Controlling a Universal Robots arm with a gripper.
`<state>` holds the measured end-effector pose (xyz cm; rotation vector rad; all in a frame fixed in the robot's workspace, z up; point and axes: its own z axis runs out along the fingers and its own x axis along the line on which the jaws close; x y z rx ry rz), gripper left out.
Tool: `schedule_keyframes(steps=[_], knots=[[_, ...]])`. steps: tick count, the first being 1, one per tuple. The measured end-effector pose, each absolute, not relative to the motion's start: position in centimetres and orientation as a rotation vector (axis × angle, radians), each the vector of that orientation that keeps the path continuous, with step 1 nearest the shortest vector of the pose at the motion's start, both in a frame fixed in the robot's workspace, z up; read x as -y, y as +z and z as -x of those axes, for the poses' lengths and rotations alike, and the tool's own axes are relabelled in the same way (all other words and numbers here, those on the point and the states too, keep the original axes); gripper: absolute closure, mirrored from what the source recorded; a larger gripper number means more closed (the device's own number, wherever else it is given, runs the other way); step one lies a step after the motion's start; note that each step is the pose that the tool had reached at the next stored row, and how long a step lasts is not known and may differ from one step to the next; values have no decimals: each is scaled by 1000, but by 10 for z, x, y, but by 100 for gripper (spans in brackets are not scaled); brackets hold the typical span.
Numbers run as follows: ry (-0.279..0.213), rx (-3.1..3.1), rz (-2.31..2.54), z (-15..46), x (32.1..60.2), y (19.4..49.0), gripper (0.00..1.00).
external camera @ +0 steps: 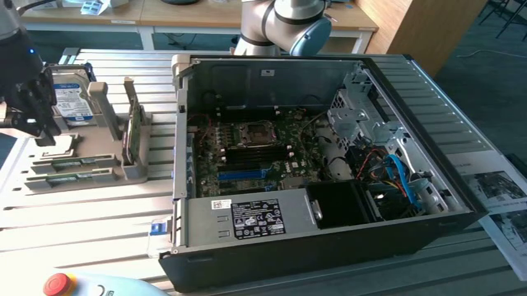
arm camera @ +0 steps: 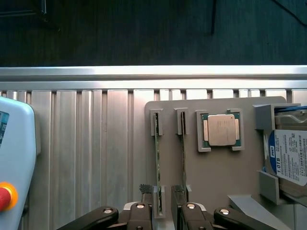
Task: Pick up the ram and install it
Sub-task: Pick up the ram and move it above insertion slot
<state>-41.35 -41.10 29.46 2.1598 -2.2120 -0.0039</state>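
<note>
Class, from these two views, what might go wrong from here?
1. The open gripper hangs over the ram, but the second stick stands close beside it and may get caught.
2. The ram sits edge-on in narrow slots of the holder; an off-centre grip might tilt or jam it.

This is looking like a robotics lab. A slotted aluminium counter (external camera: 82, 216) is carrying an open desktop computer case (external camera: 313, 262) at the centre of the frame and a grey fixture tray (external camera: 132, 171) of parts at the left. A red emergency-stop button (external camera: 59, 283) is sitting at the lower left; a robot arm (external camera: 288, 18) and wooden desks (external camera: 189, 13) are standing along the top.
</note>
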Motion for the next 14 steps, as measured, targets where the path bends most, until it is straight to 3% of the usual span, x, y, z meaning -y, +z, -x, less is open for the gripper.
schedule_keyframes(steps=[14], knots=[[9,2206,-2154,414,411,283,70]])
